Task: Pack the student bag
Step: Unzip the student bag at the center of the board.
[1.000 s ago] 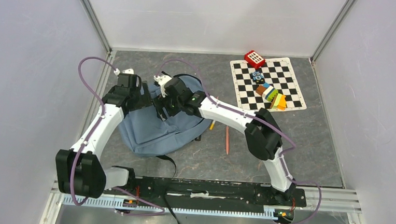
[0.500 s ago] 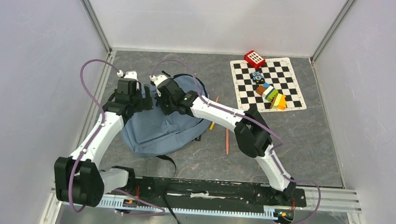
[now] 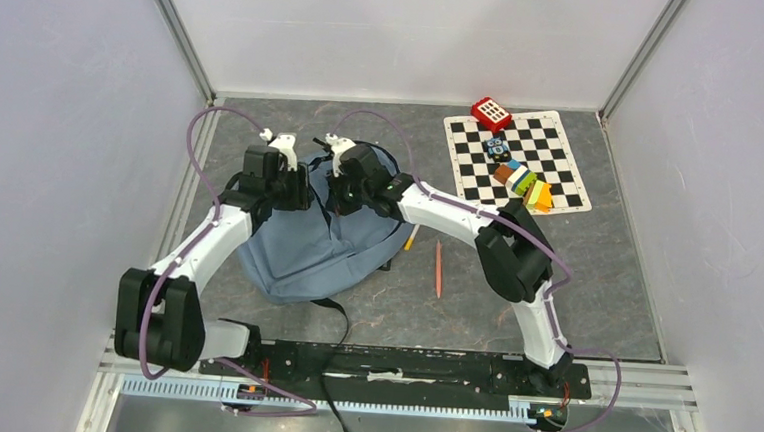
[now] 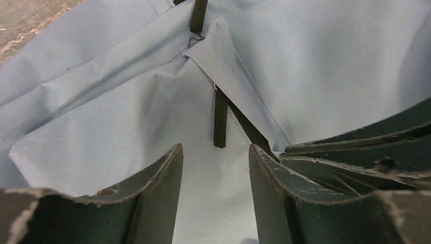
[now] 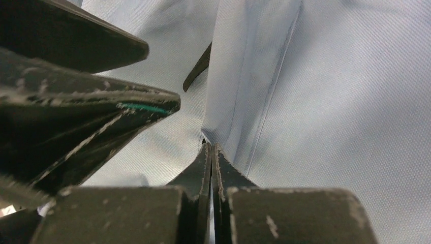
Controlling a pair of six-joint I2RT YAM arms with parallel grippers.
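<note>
The student bag [image 3: 301, 246] lies flat at the table's centre-left, blue-grey with black straps. Both grippers are over its far half, close together. My left gripper [image 4: 215, 148] is open, its fingers straddling bare fabric just below a loose black strap end [image 4: 219, 122]. From above, the left gripper [image 3: 298, 186] sits left of the right gripper [image 3: 332, 188]. My right gripper [image 5: 211, 146] is shut, its tips pinching a raised fold of the bag's fabric [image 5: 239, 101]. Each wrist view shows the other gripper's dark fingers [image 4: 356, 147] alongside.
An orange pencil [image 3: 439, 270] and a yellow one [image 3: 409, 242] lie right of the bag. A checkered mat [image 3: 552, 151] at the back right carries a red block [image 3: 490, 113] and several coloured blocks [image 3: 525, 185]. Walls enclose three sides.
Both grippers moved to the right and closer together. The right gripper shut on the fabric. The left jaws narrowed but stay apart.
</note>
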